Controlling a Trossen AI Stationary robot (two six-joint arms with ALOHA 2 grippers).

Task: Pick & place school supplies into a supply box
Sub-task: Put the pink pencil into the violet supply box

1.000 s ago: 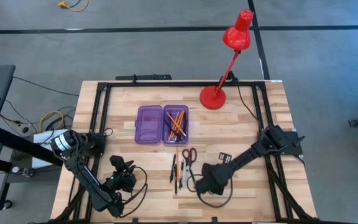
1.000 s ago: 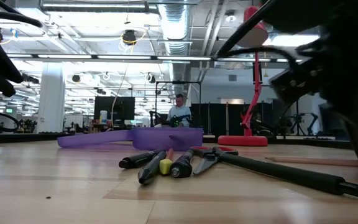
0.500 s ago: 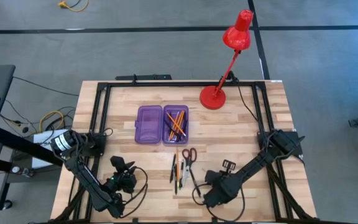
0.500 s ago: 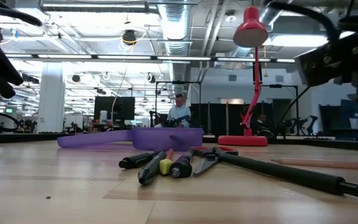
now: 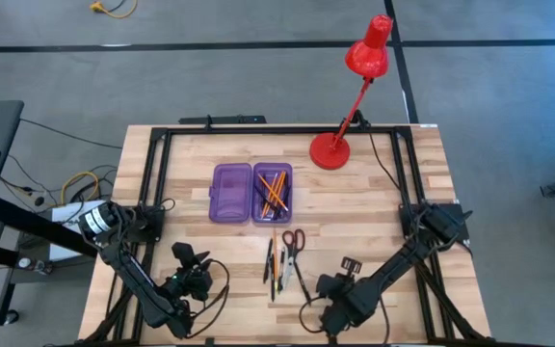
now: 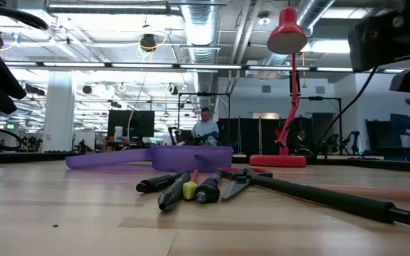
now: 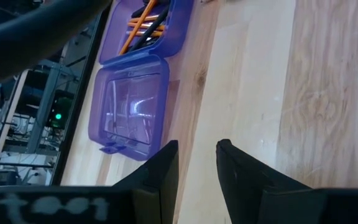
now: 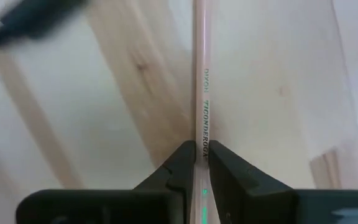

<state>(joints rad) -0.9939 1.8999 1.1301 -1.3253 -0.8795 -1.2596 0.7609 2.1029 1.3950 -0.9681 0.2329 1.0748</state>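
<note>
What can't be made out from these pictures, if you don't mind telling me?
- High view: how many pencils lie in the supply box; too small and overlapping.
- Low view: how many pens lie on the table; they overlap one another.
- Right wrist view: both ends of the pencil; one is cut off by the picture's edge, the other is hidden by the right hand.

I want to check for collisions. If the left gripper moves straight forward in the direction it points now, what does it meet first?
Probably the table top: the left gripper points down towards bare table, past the purple pencil case. Depth is unclear.
</note>
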